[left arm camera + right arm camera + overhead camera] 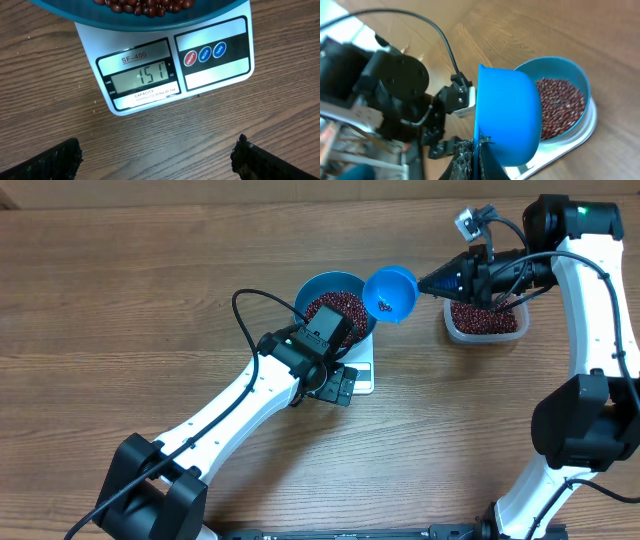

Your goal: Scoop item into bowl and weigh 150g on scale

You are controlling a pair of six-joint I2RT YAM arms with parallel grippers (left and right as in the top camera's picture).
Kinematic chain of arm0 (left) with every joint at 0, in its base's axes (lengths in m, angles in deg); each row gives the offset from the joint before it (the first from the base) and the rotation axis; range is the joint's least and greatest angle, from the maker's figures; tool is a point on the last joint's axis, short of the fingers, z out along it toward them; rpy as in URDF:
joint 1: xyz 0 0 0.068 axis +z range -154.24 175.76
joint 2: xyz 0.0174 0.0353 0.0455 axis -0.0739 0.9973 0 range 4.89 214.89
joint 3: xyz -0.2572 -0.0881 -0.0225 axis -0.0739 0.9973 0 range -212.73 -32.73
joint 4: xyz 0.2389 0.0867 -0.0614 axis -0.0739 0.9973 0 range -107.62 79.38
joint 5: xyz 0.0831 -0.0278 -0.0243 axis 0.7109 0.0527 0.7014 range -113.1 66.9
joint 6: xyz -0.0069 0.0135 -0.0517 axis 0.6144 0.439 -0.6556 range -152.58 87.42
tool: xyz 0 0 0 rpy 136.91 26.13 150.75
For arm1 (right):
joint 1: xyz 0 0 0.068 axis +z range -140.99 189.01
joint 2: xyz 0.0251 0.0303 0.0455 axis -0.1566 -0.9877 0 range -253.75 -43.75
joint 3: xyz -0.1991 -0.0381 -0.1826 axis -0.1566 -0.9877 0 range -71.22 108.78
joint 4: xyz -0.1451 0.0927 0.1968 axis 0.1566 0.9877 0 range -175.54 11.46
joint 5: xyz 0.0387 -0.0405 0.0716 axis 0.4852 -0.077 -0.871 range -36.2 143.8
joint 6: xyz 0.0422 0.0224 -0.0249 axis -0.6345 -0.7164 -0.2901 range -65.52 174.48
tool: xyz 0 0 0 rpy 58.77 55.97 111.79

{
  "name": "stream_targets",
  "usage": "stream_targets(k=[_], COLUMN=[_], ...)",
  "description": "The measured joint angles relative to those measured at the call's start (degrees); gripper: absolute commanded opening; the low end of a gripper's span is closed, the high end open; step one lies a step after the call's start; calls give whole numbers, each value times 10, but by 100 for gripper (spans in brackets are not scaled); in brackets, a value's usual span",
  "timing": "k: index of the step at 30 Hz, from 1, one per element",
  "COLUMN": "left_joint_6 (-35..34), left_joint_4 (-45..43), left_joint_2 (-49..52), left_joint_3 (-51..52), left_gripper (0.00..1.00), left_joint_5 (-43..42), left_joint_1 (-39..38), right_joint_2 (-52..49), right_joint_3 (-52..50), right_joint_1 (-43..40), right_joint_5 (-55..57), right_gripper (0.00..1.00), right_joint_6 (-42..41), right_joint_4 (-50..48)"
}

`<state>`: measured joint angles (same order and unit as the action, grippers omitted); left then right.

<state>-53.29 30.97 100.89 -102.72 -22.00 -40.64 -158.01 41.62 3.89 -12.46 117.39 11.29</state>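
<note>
left gripper (pixel 157 156): jaws wide apart, empty, low in the left wrist view over the wood table (pixel 50 100), just in front of the scale (pixel 215 70). Scale display reads 151. Blue bowl (pixel 312 283) sits on the scale at overhead centre, heaped with beans (pixel 340 308). Blue scoop (pixel 392 293) is just right of the bowl rim, tilted, with a few beans inside; can't tell if it touches the bowl. right gripper (pixel 432 282): clamped tight on the scoop handle, upper right. Below it, clear tub (pixel 448 325) holds more beans.
</note>
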Motion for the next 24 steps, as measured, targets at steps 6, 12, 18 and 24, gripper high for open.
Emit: stream_targets(k=[6, 12, 18, 24], left_joint_6=[0, 0, 0, 0], left_joint_4=[0, 0, 0, 0], left_joint_2=[0, 0, 0, 0], left_joint_3=[0, 0, 0, 0], left_gripper=[100, 100, 99, 99], left_joint_5=[0, 0, 0, 0], left_joint_1=[0, 0, 0, 0], right_joint_2=[0, 0, 0, 0], right_joint_3=[0, 0, 0, 0], right_joint_1=[0, 0, 0, 3], right_joint_5=[10, 39, 42, 37], right_gripper=[4, 4, 4, 4], right_joint_6=[59, 80, 57, -59], right_joint_4=[-3, -13, -51, -129])
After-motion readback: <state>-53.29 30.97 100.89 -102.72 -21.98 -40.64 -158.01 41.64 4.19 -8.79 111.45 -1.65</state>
